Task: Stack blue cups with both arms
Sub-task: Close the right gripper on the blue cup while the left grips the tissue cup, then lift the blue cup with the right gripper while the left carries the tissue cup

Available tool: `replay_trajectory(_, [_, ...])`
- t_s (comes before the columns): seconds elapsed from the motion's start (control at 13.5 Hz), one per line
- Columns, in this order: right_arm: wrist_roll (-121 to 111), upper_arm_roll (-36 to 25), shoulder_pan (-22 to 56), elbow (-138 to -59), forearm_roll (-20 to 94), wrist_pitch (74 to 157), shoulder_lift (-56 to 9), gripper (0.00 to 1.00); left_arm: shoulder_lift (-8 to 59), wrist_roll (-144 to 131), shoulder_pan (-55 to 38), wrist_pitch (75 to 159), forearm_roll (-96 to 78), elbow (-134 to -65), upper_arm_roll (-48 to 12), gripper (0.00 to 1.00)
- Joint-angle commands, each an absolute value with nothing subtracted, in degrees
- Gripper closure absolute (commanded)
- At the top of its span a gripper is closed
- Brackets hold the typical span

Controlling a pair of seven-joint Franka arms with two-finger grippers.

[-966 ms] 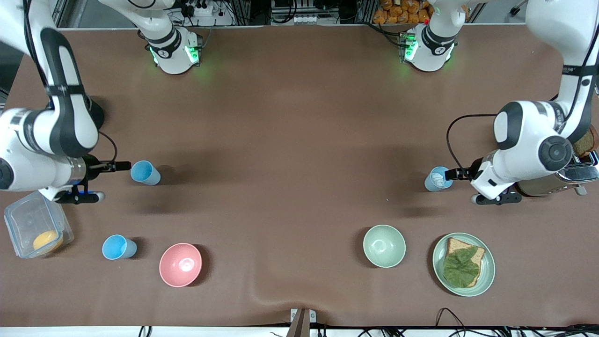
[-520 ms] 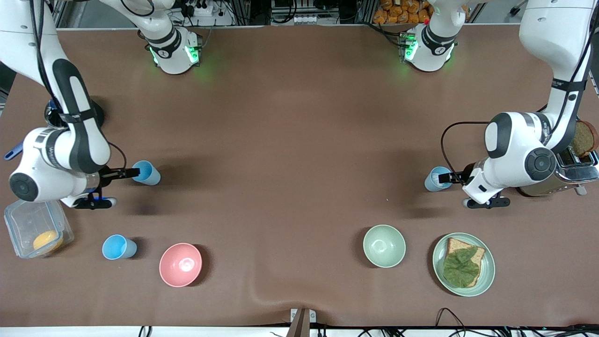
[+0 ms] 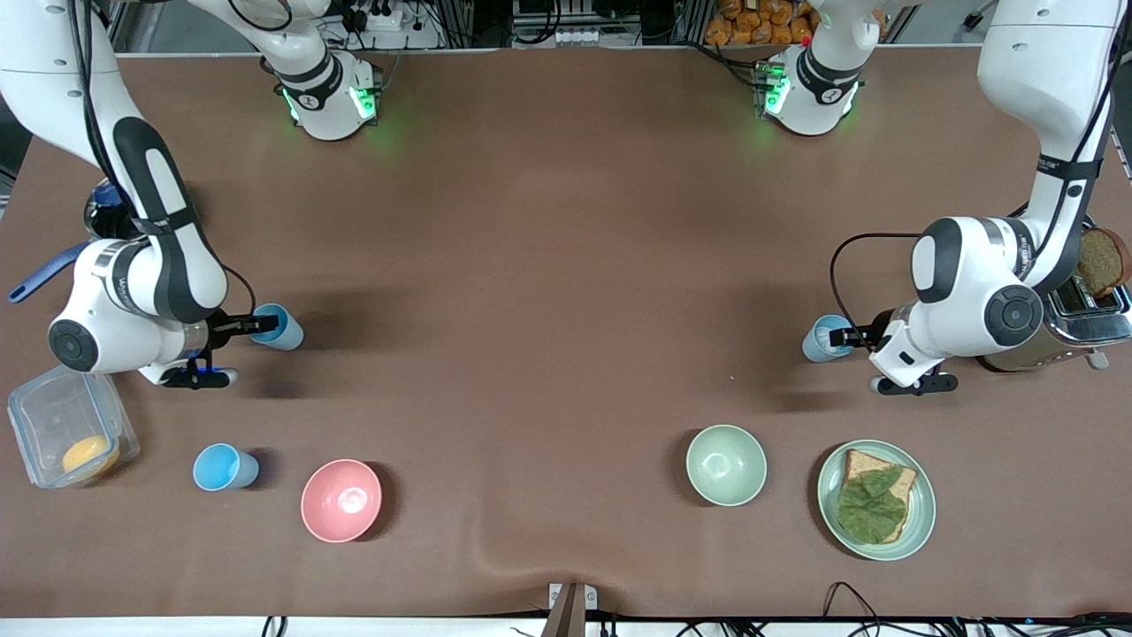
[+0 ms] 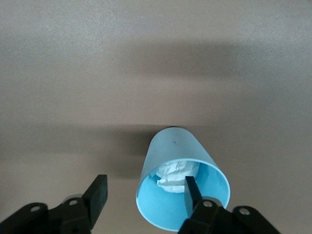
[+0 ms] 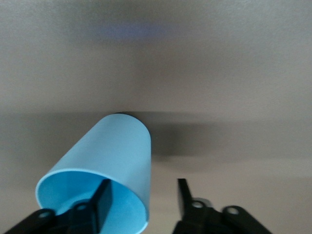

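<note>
Nearest the front camera, we see a pink bowl point(image 3: 341, 500), a pale green bowl point(image 3: 726, 464) and a green plate point(image 3: 920, 513) carrying a slice of bread point(image 3: 900, 484) with a leaf point(image 3: 870, 505) on it, all lined up across the brown table point(image 3: 566, 265). Beside the pink bowl, toward the right arm's end, stands an untouched blue cup point(image 3: 225, 467), and next to it a clear plastic box point(image 3: 44, 416) with something orange point(image 3: 89, 455) inside. Farther from the camera are the two cups being worked. The right gripper point(image 3: 263, 326) is at a second blue cup point(image 3: 281, 328) standing on the table; in the right wrist view its jaws are spread, one finger point(image 5: 100, 201) inside the cup point(image 5: 105, 168) and the other outside its wall, with a gap left on the outer side, so nothing is clenched yet. The left gripper point(image 3: 842, 335) is at the paler cup point(image 3: 822, 339) toward the left arm's end, just beside a toaster point(image 3: 1083, 323) holding brown bread point(image 3: 1099, 262). The left wrist view shows this cup point(image 4: 181, 187) with a white crumpled patch point(image 4: 176, 174) inside, one finger point(image 4: 191, 192) dipped within the rim, the other well clear outside, jaws parted and not gripping. Farthest off, a blue utensil handle point(image 3: 42, 273) pokes out near the right arm's elbow
</note>
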State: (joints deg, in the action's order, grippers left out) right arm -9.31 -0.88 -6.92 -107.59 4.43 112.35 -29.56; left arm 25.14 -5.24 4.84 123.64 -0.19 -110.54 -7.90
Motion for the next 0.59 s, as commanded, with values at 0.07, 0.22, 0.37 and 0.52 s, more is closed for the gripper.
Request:
replay_trajectory(0.07, [-10.11,-0.70,-7.47,-108.72,5.80,112.41,-28.04,1.00,25.93,-3.60,5.19,124.72,-1.14,-110.57,-8.00,0.53])
replay_trajectory(0.22, [-10.54,-0.70,-7.30,-108.63,5.80,112.15,-26.55,1.00,25.84,-3.69,5.19,124.80,-1.06,-110.48,-8.00,0.96])
replay_trajectory(0.37, [-13.69,-0.79,-7.47,-108.20,5.71,110.75,-25.14,1.00,25.32,-4.31,5.27,124.63,-1.67,-110.65,-8.17,1.00])
replay_trajectory(0.52, [-15.55,-0.97,-7.73,-107.58,5.63,108.65,-23.04,1.00,23.65,-4.39,5.71,124.10,-1.84,-110.74,-8.96,1.00])
